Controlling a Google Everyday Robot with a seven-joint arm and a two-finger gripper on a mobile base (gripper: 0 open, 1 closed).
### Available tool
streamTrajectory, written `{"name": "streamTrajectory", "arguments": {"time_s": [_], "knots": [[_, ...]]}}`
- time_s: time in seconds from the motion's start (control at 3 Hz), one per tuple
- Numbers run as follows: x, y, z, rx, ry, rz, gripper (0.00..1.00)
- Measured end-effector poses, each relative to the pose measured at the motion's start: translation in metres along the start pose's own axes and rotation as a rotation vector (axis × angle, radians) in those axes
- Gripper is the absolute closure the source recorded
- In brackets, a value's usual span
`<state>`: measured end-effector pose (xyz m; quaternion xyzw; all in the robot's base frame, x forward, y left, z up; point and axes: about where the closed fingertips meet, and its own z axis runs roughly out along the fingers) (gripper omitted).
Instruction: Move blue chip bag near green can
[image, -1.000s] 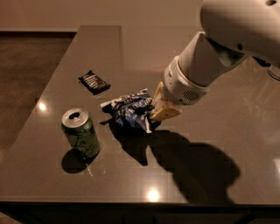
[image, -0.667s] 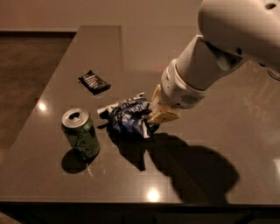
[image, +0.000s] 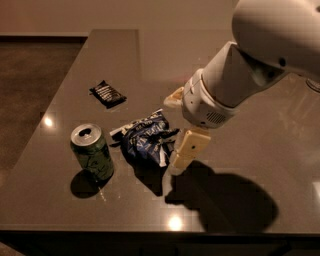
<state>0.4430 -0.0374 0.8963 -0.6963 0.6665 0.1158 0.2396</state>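
1. Gripper. I read the gripper (image: 179, 125) just right of centre in the camera view, at the end of a white arm (image: 260, 45) that enters from the 2 o'clock corner. Its two cream fingers (image: 188, 149) are spread apart: one shows at the 10 o'clock side of the wrist, the other angles down towards 7 o'clock, its tip close to the tabletop. The right edge of the blue chip bag reaches into the gap between them. I cannot tell whether either finger touches the foil.

2. Task item. The blue chip bag (image: 145, 140) lies crumpled on the dark glossy table (image: 60, 205), at the 9 o'clock side of the gripper. White patches show on its upper left corner and lower edge.

3. Reference item. The green can (image: 92, 151) stands upright at 9 o'clock from the bag, near it but not touching; a narrow strip of table shows between them. Its silver top with pull-tab faces up.

4. Other items. A small black ribbed packet (image: 107, 94) lies flat at 11 o'clock from the bag, well apart from the can.

5. Surface. The arm's shadow falls on the table at 5 o'clock from the gripper. The can's shadow lies at its 7 o'clock side.
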Motion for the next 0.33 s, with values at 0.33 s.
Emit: {"name": "streamTrajectory", "arguments": {"time_s": [0.33], "knots": [[-0.0003,0.0000,-0.0001,0.001,-0.001,0.000,0.00]]}}
